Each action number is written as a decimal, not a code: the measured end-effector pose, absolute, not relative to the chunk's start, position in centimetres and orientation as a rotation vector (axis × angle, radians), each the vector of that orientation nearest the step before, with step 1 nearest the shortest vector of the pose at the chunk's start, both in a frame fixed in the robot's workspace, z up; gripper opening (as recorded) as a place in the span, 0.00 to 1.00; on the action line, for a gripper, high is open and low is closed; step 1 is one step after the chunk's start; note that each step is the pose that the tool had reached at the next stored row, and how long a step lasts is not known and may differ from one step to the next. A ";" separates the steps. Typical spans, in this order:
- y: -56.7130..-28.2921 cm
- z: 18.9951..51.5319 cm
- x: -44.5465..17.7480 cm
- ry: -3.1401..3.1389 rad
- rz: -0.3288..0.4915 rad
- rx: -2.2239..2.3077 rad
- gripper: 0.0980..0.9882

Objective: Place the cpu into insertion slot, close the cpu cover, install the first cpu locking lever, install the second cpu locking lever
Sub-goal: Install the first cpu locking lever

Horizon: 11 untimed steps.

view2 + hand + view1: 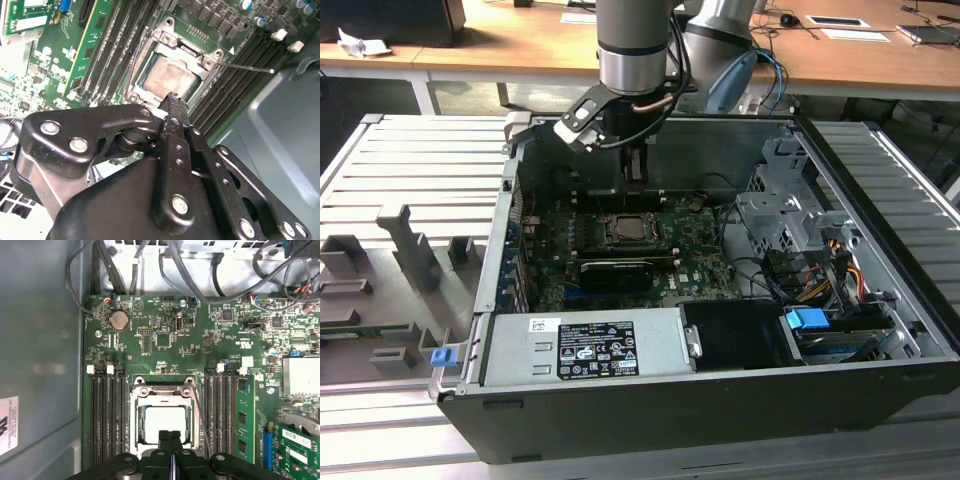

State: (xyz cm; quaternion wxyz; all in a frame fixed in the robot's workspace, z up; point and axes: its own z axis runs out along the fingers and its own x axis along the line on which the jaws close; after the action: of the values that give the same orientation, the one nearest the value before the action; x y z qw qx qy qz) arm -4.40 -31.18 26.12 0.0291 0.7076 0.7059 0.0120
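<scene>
CPU (165, 421) lies flat in its socket on the motherboard (705, 262), silvery top up. You can see it through the square window of the CPU cover (162, 394), which appears folded down over it. You have the jaws pressed together and pinching nothing. In both wrist views their tips hang over one edge of the socket, and in the exterior view they stand clear above the board inside the open computer case (880, 310). My judgement is that placement and cover are done and the step in hand is the first locking lever. One thin lever rod (247, 65) stands free, angled out from a corner of the socket over the memory slots (235, 85). Whether the other lever is latched I cannot tell. On that showing, the lever work calls for you to bring the closed tips against the rod, press it down and sideways under its catch, and keep off the chip's top and the slot clips. As to writing, a white label (595, 350) on the power supply box and a white sticker (7, 425) on the case wall both carry dark print. The board carries small white lettering and a triangle mark (138, 303). None of it is read off in this report.
</scene>
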 end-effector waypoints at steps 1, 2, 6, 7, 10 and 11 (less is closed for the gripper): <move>-31.2 26.6 -4.4 2.178 0.037 2.183 0.01; -31.2 27.0 -4.4 2.178 0.037 2.183 0.01; -31.2 28.0 -4.4 2.178 0.037 2.183 0.01; -31.2 28.0 -4.4 2.197 0.036 2.162 0.01; -31.2 28.0 -4.4 2.288 0.037 2.063 0.01; -31.2 28.0 -4.4 2.318 0.038 2.030 0.01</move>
State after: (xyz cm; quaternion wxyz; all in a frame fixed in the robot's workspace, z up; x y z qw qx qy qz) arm -4.40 -31.18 27.96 0.0300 0.6584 0.7520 0.0122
